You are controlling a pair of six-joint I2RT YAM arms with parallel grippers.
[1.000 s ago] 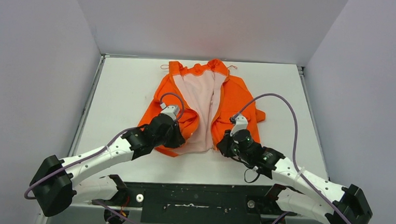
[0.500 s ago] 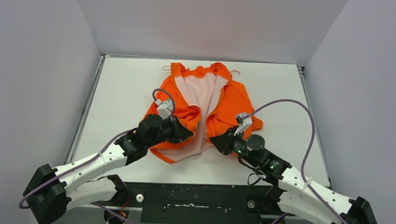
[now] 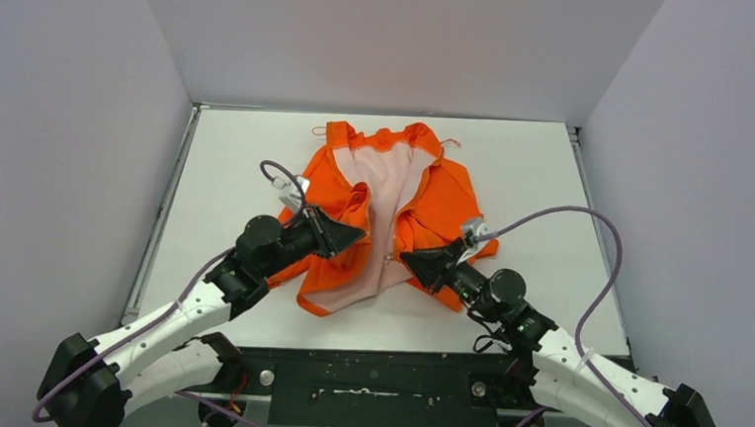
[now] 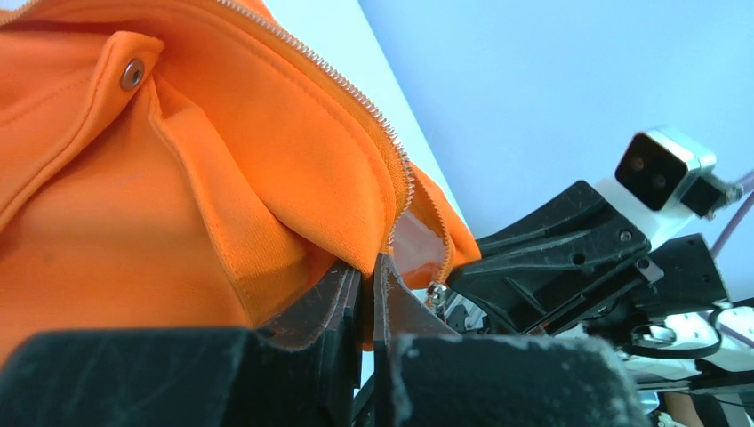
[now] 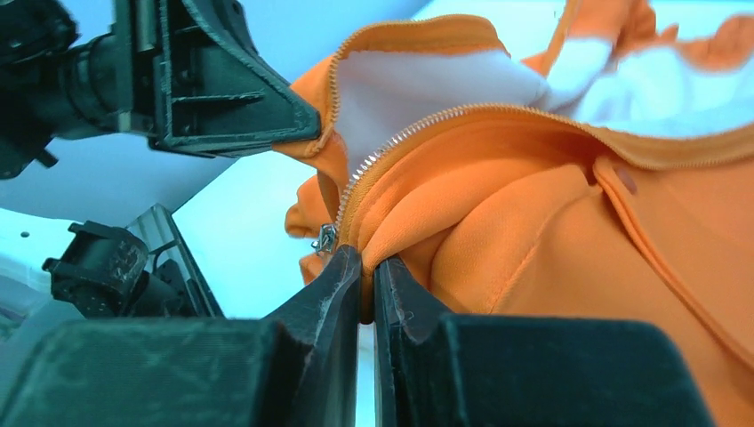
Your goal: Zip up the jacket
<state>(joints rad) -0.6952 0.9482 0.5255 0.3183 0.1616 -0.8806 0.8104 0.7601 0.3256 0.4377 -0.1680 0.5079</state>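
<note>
The orange jacket (image 3: 444,193) lies open on the white table (image 3: 229,155), its pale lining (image 3: 387,189) facing up, collar at the far end. My left gripper (image 3: 356,234) is shut on the left front panel's lower zipper edge (image 4: 356,222) and holds it raised. My right gripper (image 3: 408,259) is shut on the right panel's lower zipper edge (image 5: 391,222). A small metal zipper slider (image 5: 325,238) hangs just beside the right fingertips; it also shows in the left wrist view (image 4: 436,291). The two grippers face each other closely, with the zipper ends apart.
Grey walls (image 3: 73,106) close in the table on three sides. A black base plate (image 3: 373,382) runs along the near edge. Purple cables (image 3: 572,214) loop over both arms.
Both grippers lifted the jacket's lower front edges and tilted to point toward each other. The arms rose and the hem bunched up.
</note>
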